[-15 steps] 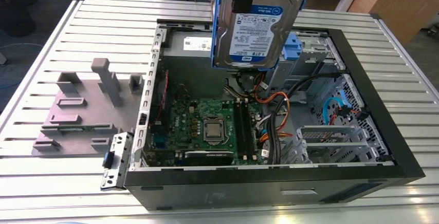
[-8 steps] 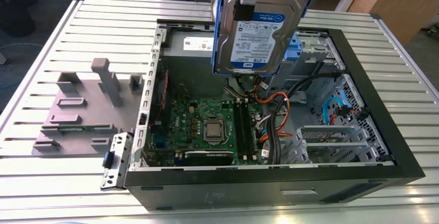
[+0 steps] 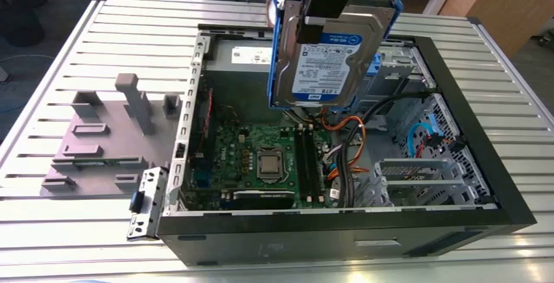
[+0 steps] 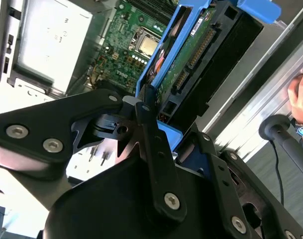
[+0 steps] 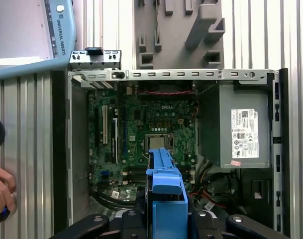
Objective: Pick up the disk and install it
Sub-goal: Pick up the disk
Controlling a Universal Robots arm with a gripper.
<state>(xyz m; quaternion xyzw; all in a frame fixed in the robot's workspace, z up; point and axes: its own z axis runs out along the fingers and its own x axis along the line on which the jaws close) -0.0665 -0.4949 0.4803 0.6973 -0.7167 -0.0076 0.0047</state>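
— Any print worth noting?
— The disk (image 3: pixel 333 56) carries a blue-and-white label (image 3: pixel 322 69) with rows of small print and barcodes, too fine to spell out.
— And inside the case?
— In the first wrist view, a white sticker (image 5: pixel 242 133) sits on the grey box (image 5: pixel 213 124), with fine lines of text, small marks and a red patch near one end. The green circuit board (image 5: pixel 141 119) bears a short white word just beside its socket.
— Anything off the case?
— Dark capital lettering runs along the light-blue teach pendant frame.
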